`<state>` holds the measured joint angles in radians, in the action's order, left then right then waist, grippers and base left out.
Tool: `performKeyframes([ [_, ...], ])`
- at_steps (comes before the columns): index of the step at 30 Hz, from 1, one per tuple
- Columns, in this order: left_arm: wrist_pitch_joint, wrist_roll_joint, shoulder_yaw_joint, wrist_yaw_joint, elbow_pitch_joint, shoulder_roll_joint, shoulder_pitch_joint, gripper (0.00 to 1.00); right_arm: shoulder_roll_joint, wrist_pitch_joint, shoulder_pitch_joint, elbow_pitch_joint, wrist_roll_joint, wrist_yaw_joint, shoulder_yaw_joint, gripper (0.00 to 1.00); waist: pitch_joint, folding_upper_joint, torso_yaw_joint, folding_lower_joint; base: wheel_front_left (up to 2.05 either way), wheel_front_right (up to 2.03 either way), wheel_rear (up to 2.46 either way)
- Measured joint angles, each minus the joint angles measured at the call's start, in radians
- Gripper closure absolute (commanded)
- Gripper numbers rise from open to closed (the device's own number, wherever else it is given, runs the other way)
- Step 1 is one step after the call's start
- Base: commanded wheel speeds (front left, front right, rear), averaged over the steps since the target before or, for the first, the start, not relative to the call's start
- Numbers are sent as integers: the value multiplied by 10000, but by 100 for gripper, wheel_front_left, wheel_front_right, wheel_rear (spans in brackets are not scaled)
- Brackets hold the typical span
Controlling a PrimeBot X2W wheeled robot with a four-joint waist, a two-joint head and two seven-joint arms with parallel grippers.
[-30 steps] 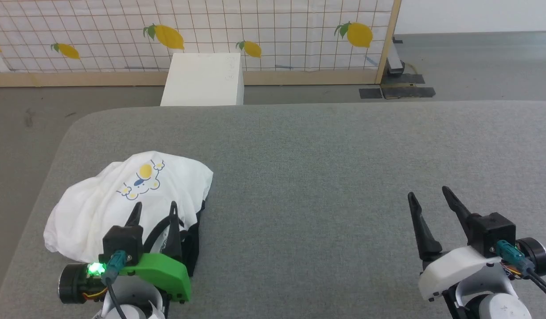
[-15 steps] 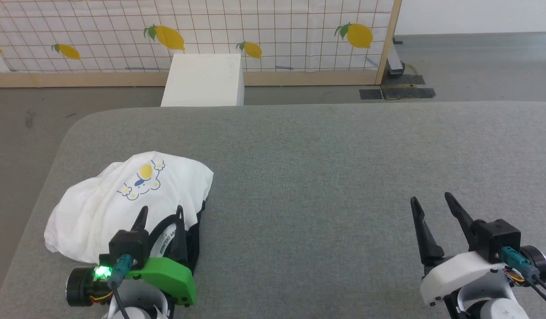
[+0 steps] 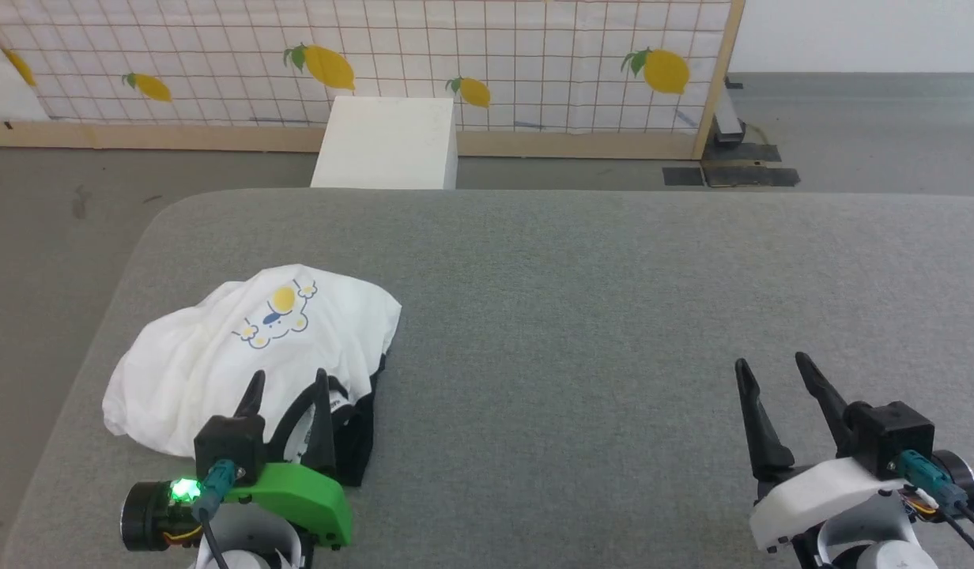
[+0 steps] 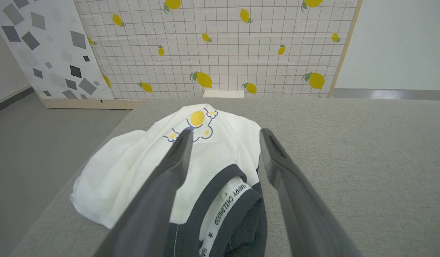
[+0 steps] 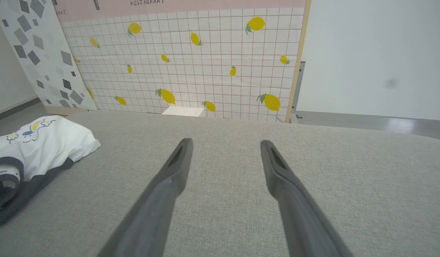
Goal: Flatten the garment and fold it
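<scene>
On the left of the grey fabric-covered tabletop [image 3: 574,316] lies the soft white T-shirt with black sleeves and collar trim [image 3: 218,363], bunched in a heap. Its black collar [image 4: 209,182] sits directly ahead of the left end effector [image 3: 289,373], framed between its spread, empty fingers [image 4: 163,185]; the right end effector [image 3: 770,360], equally wide and empty, hovers well apart over bare fabric. The heap's long axis runs near-left to far-right, collar towards the robot, cartoon print [image 3: 275,320] on the far side, so the left arm is nearer

garment [image 5: 45,142] — cropped at picture's edge
</scene>
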<state>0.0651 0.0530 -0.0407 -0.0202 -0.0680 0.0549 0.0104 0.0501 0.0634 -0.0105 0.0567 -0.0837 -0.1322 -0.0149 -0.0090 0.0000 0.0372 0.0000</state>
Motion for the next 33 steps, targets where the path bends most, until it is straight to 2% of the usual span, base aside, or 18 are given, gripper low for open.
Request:
performKeyframes([
  [33, 690, 401, -12, -263, -259, 58, -362, 0, 0, 700, -290, 504, -443, 0, 182, 0, -62, 0, 2123, 0, 0, 0, 0],
])
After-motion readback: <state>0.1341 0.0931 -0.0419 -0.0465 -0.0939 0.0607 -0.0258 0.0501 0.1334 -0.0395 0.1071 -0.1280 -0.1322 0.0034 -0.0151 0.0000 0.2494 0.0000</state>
